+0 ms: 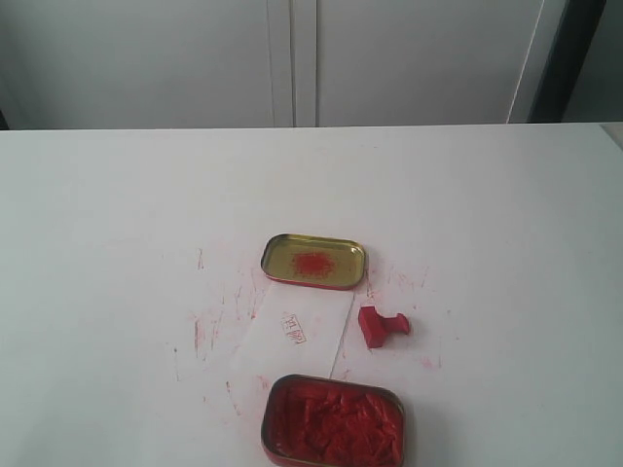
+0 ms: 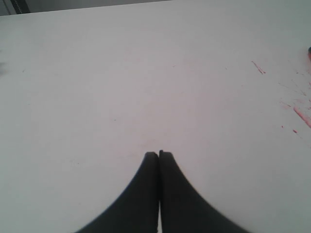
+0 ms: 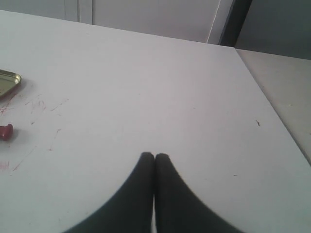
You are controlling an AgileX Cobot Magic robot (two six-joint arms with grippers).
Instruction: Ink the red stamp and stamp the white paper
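Nearest the exterior camera sat the open tin of red paste (image 1: pixel 333 423), gold-rimmed and lumpy, at the near edge of the white table (image 1: pixel 107 204). Taking the white paper (image 1: pixel 292 336) as the dial's centre, thin red smears (image 1: pixel 200 331) marked the tabletop at 9 o'clock. The paper lay flat and slightly skewed, with a small red stamp mark (image 1: pixel 294 328) near its middle. At 12 o'clock, just beside its far edge, lay the shallow gold lid (image 1: pixel 312 260) with a red patch on its floor. The paste tin stood at 5 o'clock, close to the paper's near corner. At 3 o'clock, just off the paper and apart from both tins, the red stamp (image 1: pixel 382 325) lay tipped on its side on the table, handle pointing toward 3 o'clock, with nothing gripping it.

The left gripper (image 2: pixel 159 154) was clenched, its dark fingers pressed together on nothing, over bare tabletop with a few smears nearby. The right gripper (image 3: pixel 154 155) was also clamped on nothing. Its wrist view caught a corner of the lid and the tip of the stamp's handle, both well apart from the fingers.
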